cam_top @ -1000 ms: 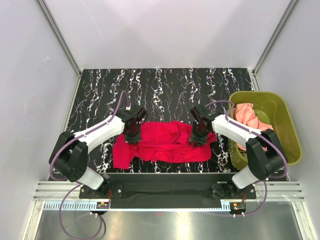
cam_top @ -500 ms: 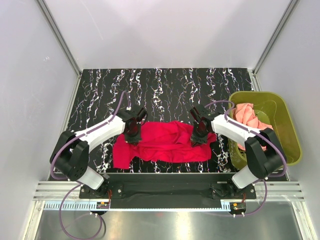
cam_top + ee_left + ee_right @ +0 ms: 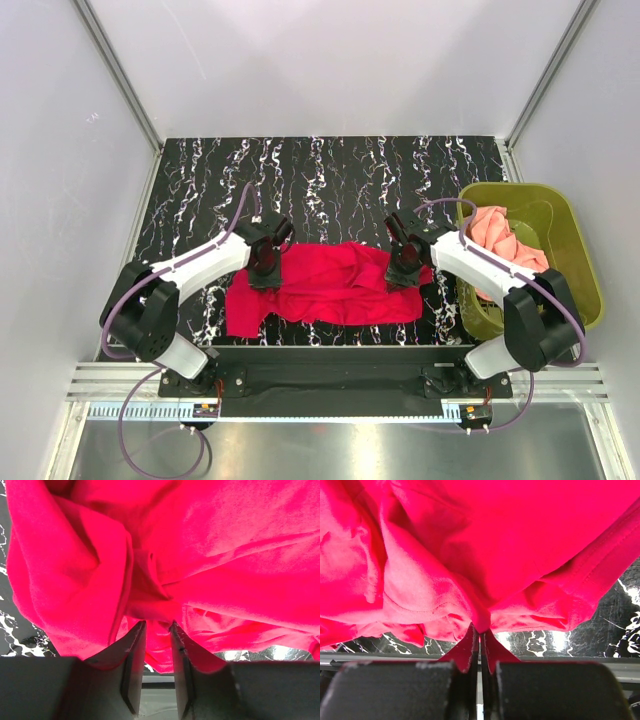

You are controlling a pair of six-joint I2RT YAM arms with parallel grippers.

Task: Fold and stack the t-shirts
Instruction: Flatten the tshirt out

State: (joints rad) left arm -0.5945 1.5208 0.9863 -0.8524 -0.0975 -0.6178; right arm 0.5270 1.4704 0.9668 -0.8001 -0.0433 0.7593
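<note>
In the overhead view, the left gripper (image 3: pixel 265 268) was down on the 9 o'clock end of the bright crimson red cloth t-shirt (image 3: pixel 330 285). The shirt lay rumpled and spread sideways at the 6 o'clock edge of the black white-veined marble-patterned table (image 3: pixel 330 180). From the left wrist, the left gripper (image 3: pixel 157 627) had its jaws standing a little apart. A bunched fold of the red shirt (image 3: pixel 225 570) lay against the tips and partly between them, and a slit of gap was visible lower down between the fingers (image 3: pixel 131 670).

At the shirt's 3 o'clock end, the right gripper (image 3: pixel 405 272) was also down on the cloth. In its wrist view the right gripper (image 3: pixel 480 630) was pressed together, pinching a small fold of the red shirt (image 3: pixel 510 545) at the tips.

At the table's 3 o'clock side stood the olive-green plastic basket (image 3: pixel 560 200). The pale salmon-pink cloth t-shirt (image 3: pixel 495 228) was crumpled inside it, toward its 10 o'clock corner.
</note>
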